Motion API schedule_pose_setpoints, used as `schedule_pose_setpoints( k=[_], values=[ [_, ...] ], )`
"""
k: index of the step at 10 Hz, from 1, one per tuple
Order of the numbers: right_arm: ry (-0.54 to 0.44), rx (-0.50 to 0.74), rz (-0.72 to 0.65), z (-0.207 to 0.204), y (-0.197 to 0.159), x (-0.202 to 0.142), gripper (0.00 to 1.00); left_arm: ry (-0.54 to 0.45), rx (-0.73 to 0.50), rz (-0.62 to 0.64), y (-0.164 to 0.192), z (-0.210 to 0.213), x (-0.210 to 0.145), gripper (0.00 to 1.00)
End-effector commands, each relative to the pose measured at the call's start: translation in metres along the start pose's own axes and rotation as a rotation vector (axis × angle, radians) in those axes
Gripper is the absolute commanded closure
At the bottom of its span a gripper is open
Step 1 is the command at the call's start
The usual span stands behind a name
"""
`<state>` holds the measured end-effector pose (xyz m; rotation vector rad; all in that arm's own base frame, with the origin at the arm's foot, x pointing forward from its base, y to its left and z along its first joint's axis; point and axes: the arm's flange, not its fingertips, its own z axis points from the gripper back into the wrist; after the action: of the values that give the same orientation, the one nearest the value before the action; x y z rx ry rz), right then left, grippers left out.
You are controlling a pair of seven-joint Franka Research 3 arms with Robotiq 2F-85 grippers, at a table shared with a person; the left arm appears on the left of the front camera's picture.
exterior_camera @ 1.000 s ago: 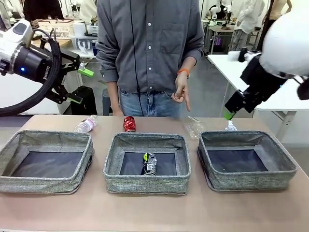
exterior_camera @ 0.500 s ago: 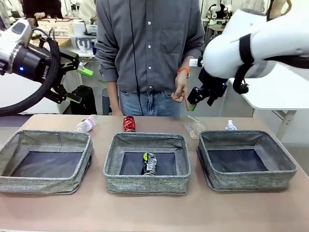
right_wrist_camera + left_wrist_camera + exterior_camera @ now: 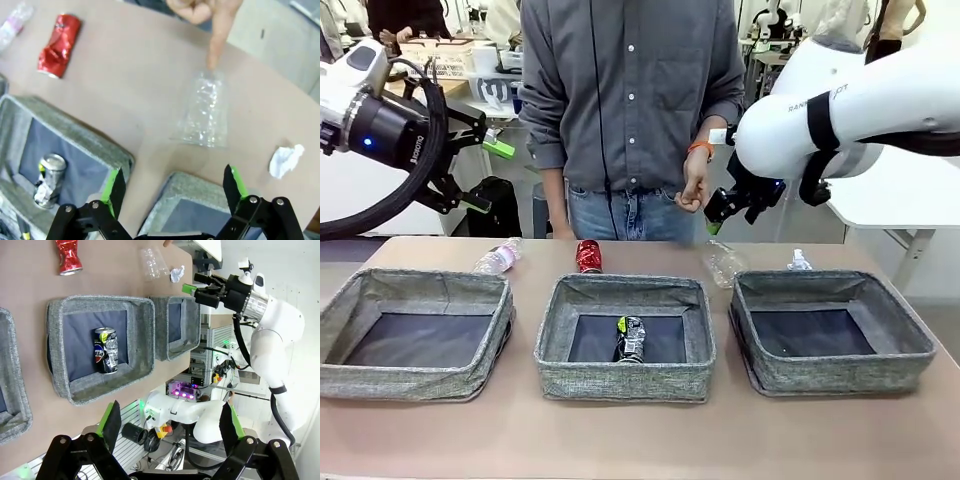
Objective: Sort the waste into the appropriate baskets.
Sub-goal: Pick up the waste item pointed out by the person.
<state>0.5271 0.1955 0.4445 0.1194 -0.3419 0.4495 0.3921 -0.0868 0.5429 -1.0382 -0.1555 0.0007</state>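
1 clear bottle (image 3: pixel 204 112), crumpled (lying flat).

Paper wad (image 3: pixel 798 260) half hidden behind right basket (image 3: pixel 840 372) rim; pink-labelled bottle (image 3: pixel 12 22) cut off, blurred.

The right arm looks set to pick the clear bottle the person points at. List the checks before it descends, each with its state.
1. Right gripper fingers open: ok.
2. Clear crushed bottle lying free on the table: ok.
3. Person's hand away from the bottle: not ok, it points right at its end.
4. Left gripper raised, off to the side: ok.
5. Which of the baskets takes plastic: cannot tell.
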Motion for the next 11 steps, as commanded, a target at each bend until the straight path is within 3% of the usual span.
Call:
schedule_pose_setpoints(
  k=[1, 8, 11],
  values=[
    [0.057, 0.014, 0.013, -0.034, -0.004, 0.025, 0.0, 0.007, 0.002, -0.008, -0.001, 0.002, -0.001, 0.0],
    [0.114, -0.111, -0.064, -0.116, -0.028, 0.041, 0.0, 0.007, 0.002, -0.008, -0.001, 0.002, -0.001, 0.0],
    [0.122, -0.095, -0.086, -0.136, -0.03, 0.036, 0.0, 0.007, 0.002, -0.008, -0.001, 0.002, -0.001, 0.0]
  ],
)
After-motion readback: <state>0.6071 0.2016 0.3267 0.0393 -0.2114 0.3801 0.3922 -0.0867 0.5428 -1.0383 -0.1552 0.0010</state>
